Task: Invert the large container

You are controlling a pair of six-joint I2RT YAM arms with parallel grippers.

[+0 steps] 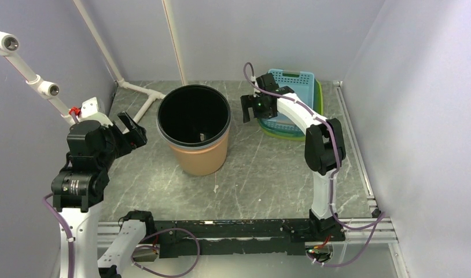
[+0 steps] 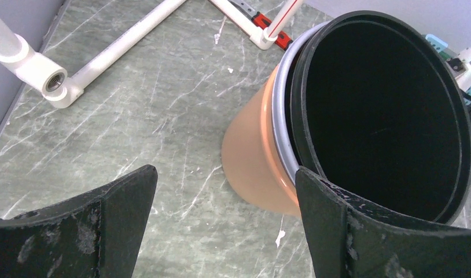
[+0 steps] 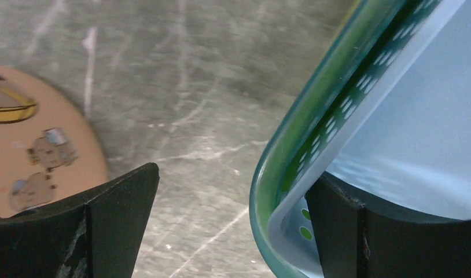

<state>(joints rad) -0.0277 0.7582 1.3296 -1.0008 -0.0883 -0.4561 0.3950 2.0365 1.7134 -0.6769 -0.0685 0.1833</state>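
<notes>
Plainly, the large container (image 1: pixel 198 159) stands upright with its mouth up, a little toward 10 o'clock from the middle of the table (image 1: pixel 268 168). Its outer wall is tan, and a black liner folds over the rim. In the top view a small pale bit lies on the dark bottom, too small to tell what it is. In the right wrist view the tan wall carries a few small stickers (image 3: pixel 42 153) and a yellow mark. Off at 2 o'clock from it, in the far right corner, a blue basket (image 1: pixel 291 78) with a perforated wall sits nested inside a green basket (image 1: pixel 281 134); nothing can be made out inside the blue one. The left gripper (image 1: pixel 135 128) hangs at 9 o'clock of the large container, near it but apart, jaws spread wide and holding nothing; its wrist view looks across the black rim with bare table between the fingers (image 2: pixel 123 214). The right gripper (image 1: pixel 251 111) hangs at 2 o'clock of the large container, between it and the baskets, jaws likewise spread wide with nothing in them; in its wrist view one finger sits in front of the rim of the blue basket, but contact cannot be told. A white pipe frame (image 1: pixel 143 92) lies on the table at 11 o'clock of the large container, running toward the far left corner, and a white speck (image 1: pixel 216 189) lies on the table at 5 o'clock of it.
</notes>
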